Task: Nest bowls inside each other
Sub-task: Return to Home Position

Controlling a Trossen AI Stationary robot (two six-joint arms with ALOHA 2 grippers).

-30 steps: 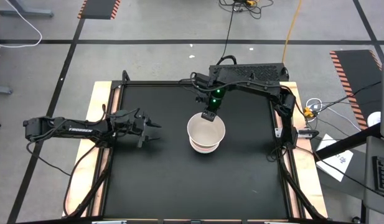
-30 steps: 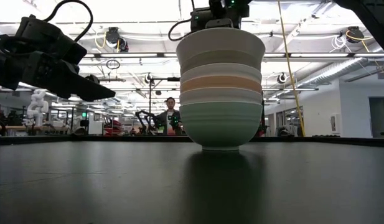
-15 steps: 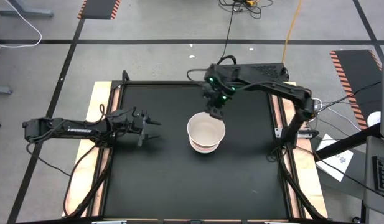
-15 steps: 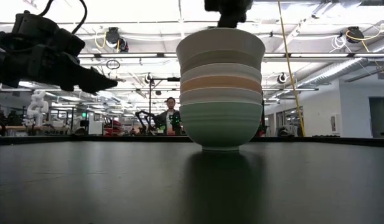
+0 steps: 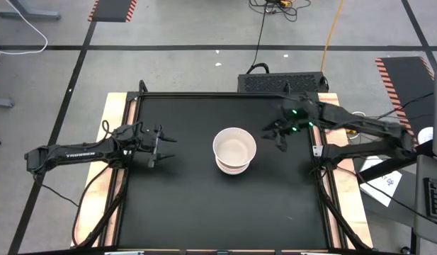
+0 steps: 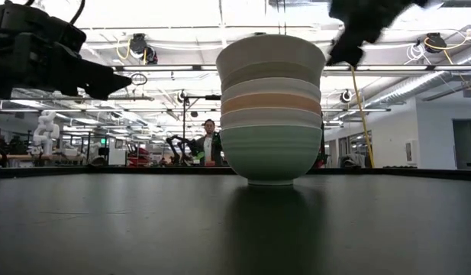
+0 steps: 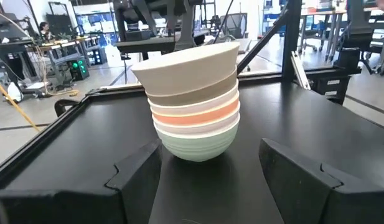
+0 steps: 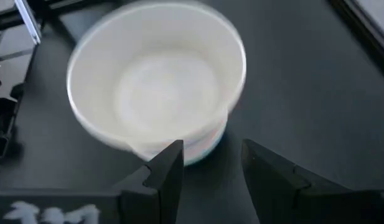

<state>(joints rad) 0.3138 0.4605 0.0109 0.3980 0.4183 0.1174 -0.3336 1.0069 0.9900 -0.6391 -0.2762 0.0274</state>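
The stack of bowls [image 5: 234, 151] stands upright near the middle of the counter [image 5: 190, 212] with all six nested. The mint green bowl [image 7: 195, 142] is at the base, then white, salmon pink, white and olive-grey, with the cream bowl [image 7: 184, 65] on top. It sits between the two grippers and neither touches it.

The right gripper [image 5: 276, 138] is the nearer one. It hangs just beside the stack and above rim height (the low view shows it clear of the top bowl), its fingers parted to a middling gap with nothing between them, angled towards the bowls. The left gripper [image 5: 168, 147] is farther off on the other side, lifted off the counter, jaws spread wide and empty, with the stack straight ahead of its fingers.

The nesting looks complete, so probably only drawing both arms back to rest remains. That move turns on one thing — the stack lies directly in front of each gripper, so a pull straight backwards should clear it. The right arm has the least margin — a sideways swing at that height could clip the cream rim and tip the pile.
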